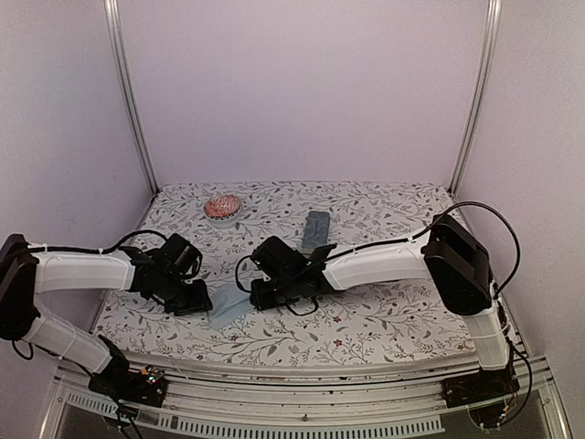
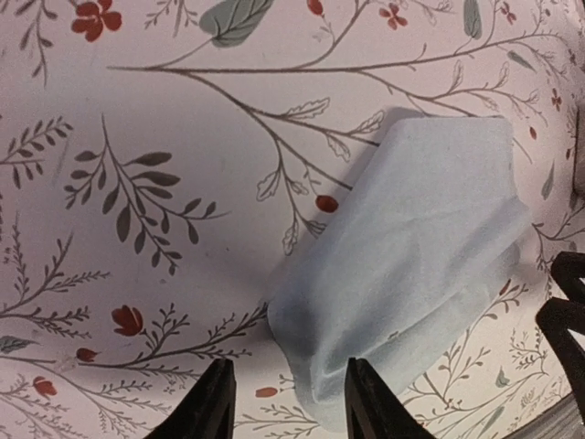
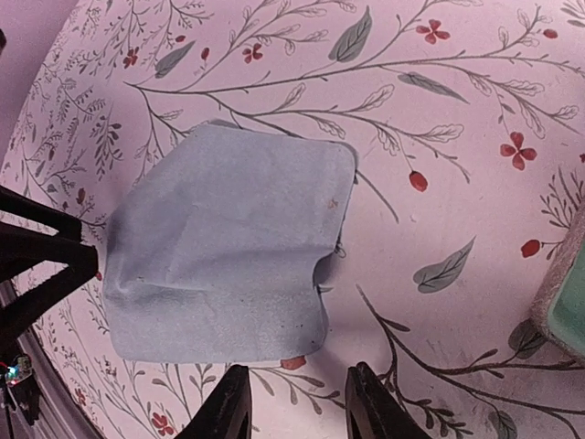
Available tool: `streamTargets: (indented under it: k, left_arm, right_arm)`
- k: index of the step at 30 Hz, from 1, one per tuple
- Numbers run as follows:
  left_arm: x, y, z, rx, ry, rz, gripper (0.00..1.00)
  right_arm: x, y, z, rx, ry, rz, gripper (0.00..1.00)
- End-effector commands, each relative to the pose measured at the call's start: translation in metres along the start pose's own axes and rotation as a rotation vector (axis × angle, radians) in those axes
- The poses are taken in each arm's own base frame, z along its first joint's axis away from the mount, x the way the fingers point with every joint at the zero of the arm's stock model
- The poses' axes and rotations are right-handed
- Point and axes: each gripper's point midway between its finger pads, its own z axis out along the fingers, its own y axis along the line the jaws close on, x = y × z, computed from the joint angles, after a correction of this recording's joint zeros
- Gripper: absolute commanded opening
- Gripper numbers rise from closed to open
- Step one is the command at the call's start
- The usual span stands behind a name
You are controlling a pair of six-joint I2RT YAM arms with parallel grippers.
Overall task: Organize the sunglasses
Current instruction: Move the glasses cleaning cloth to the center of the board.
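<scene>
sunglasses not discernible; left claw (image 2: 283, 402) and right claw (image 3: 292, 407) both released over light blue cloth (image 3: 228, 265)

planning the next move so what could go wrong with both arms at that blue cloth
1. The left gripper and right gripper both hang open right at the same light blue cloth, close together in the top view, so they could bump each other.
2. The cloth lies rumpled with one edge curled over, so a pinch may catch only one layer and drag it across the table.
</scene>
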Motion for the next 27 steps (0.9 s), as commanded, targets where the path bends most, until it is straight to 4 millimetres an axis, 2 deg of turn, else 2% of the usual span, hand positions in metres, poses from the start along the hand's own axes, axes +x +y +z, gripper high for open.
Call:
streamTargets:
  k: [1,7,9,11,20,22,25,27]
  left_arm:
    - [-0.03,-0.014,-0.005,0.06,-0.077,0.007,0.46]
    - [-0.038,-0.015,0.012,0.086,-0.052,-0.004,0.44]
    - [-0.037,-0.017,0.016,0.103,-0.039,-0.009,0.42]
    - [-0.037,-0.017,0.018,0.11,-0.035,-0.014,0.41]
    - [-0.037,-0.015,0.017,0.116,-0.038,-0.022,0.39]
    - [-0.037,-0.014,0.016,0.117,-0.039,-0.024,0.38]
    - [-0.039,-0.013,0.014,0.117,-0.046,-0.026,0.38]
    - [-0.041,-0.014,0.011,0.121,-0.056,-0.029,0.38]
  right_arm:
    - [0.016,-0.006,0.015,0.057,0.057,-0.076,0.36]
    - [0.029,-0.002,0.028,0.041,0.118,-0.098,0.33]
    - [0.043,-0.008,0.04,0.046,0.16,-0.1,0.31]
    - [0.048,-0.011,0.044,0.046,0.174,-0.099,0.3]
    - [0.053,-0.02,0.06,0.096,0.182,-0.087,0.23]
    - [0.054,-0.021,0.061,0.1,0.183,-0.085,0.18]
    - [0.054,-0.025,0.061,0.12,0.178,-0.078,0.04]
    - [0.052,-0.027,0.058,0.135,0.169,-0.065,0.02]
